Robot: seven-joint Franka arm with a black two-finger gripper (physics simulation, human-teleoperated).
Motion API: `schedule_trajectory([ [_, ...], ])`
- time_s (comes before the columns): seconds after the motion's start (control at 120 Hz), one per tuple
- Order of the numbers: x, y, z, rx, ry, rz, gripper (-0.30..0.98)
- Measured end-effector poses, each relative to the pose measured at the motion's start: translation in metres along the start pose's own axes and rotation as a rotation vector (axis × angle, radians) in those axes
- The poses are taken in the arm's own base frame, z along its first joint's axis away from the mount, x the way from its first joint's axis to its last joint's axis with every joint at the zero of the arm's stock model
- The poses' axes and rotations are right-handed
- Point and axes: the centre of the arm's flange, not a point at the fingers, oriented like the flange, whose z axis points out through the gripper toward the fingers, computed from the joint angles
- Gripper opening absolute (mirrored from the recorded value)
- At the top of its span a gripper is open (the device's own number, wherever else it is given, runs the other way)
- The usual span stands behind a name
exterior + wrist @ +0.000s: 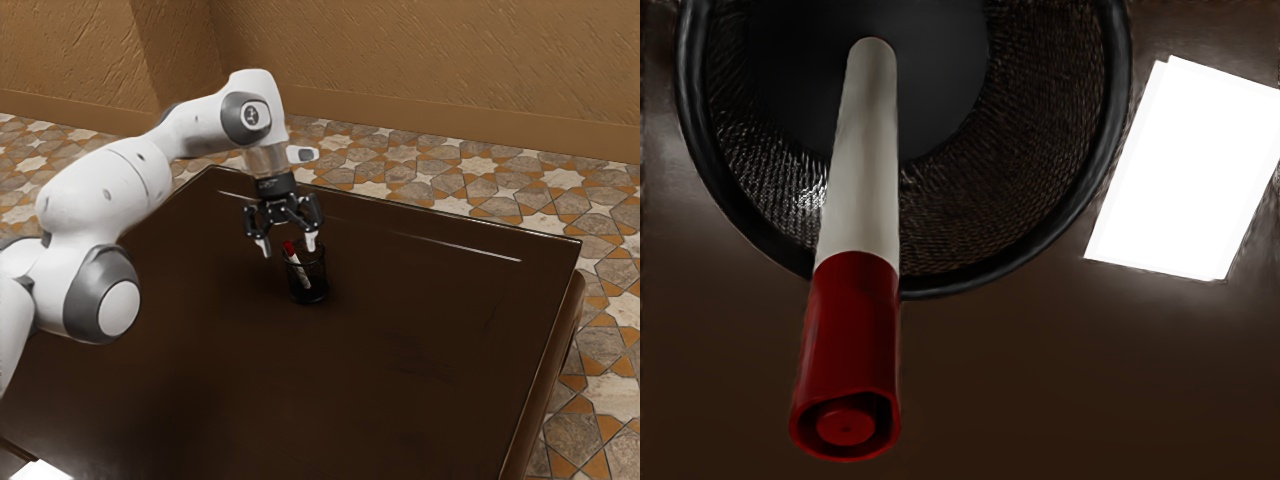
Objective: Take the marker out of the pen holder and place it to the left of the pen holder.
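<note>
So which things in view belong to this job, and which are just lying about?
Part of the job:
- red-capped marker, leaning in the pen holder
- gripper, open, at the pen holder
- table, the surface to set the marker on

Just lying about:
- bright white patch, beside the pen holder in the wrist view; paper or glare, I can't tell

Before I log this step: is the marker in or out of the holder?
In: its white barrel leans inside the holder, red cap past the rim.
</note>
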Motion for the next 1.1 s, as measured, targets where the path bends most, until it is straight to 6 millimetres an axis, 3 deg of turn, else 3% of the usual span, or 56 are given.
schedule_trajectory([
  [0.258, 0.016, -0.021, 0.001, 0.0, 0.056, -0.082, 0.38],
  [0.508, 0.022, -0.022, -0.003, -0.003, 0.11, -0.116, 0.18],
  [0.975, 0.017, -0.014, -0.004, -0.046, 0.078, -0.142, 0.0],
  [1.042, 0.013, -0.009, -0.008, -0.052, 0.077, -0.137, -0.02],
  [1.1, 0.002, 0.011, -0.017, -0.048, 0.086, -0.114, -0.03],
])
